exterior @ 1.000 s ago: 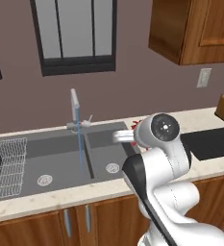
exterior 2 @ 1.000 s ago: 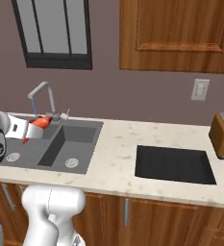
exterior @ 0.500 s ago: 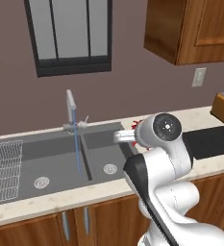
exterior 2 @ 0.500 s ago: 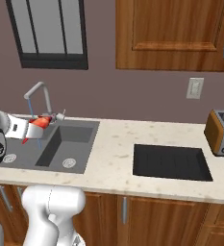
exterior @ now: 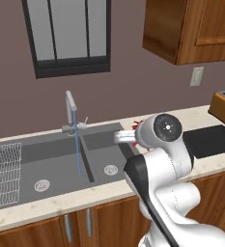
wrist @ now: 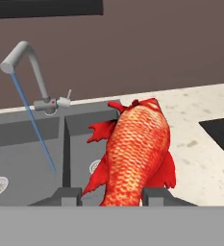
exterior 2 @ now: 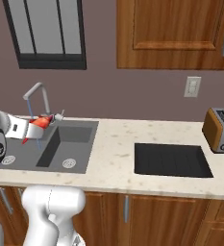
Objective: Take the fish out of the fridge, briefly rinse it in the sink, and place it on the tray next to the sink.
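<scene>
My gripper (wrist: 111, 196) is shut on the fish (wrist: 135, 149), a bright red-orange scaly body that stands up between the two fingertips. In the right base view the fish (exterior 2: 40, 123) is held in front of the sink (exterior 2: 77, 166), against the left basin, beside the faucet (exterior 2: 36, 92). From the left base view only a red tip of the fish (exterior: 137, 126) shows behind the wrist, with the gripper (exterior: 125, 137) pointing left. A thin blue water stream (wrist: 34, 125) falls from the faucet (wrist: 24, 57) left of the fish, apart from it. The black tray (exterior 2: 171, 160) lies on the counter right of the sink.
A wire dish rack (exterior: 3, 176) fills the far left of the sink (exterior: 56, 190). An orange toaster (exterior 2: 221, 129) stands right of the tray. Wall cabinets hang above the counter, and a window sits behind the faucet (exterior: 71, 103).
Both base views have slid slightly, so the camera has moved a little. The fish stays gripped in front of the sink and the water keeps running.
</scene>
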{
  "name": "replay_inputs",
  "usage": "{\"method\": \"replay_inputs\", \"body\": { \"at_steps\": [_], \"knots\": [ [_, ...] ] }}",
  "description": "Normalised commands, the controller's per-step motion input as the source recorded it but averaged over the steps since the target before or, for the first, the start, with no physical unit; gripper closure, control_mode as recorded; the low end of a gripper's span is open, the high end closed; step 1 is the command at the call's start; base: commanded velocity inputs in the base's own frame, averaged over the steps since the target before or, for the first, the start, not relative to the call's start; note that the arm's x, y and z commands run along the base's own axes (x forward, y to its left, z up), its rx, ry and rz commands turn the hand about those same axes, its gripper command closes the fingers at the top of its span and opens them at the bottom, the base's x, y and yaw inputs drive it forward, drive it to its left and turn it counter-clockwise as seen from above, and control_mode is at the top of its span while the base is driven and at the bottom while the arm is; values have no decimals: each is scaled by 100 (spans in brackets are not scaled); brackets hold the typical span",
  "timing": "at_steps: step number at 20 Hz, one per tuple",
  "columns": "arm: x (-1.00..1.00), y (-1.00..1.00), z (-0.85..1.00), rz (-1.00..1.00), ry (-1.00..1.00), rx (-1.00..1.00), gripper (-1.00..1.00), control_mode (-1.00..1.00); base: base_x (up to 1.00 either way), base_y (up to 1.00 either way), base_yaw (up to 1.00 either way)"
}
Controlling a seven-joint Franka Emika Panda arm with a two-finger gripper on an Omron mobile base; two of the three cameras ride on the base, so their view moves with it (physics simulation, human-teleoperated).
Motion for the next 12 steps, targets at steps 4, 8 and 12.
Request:
{"method": "replay_inputs", "body": {
  "at_steps": [4,8,12],
  "knots": [
    [0,0,0,0,0,0,100,100,20,-4,0],
    [0,0,0,0,0,0,100,100,43,-1,0],
    [23,-5,0,4,6,0,100,-100,26,0,0]
  ]
}}
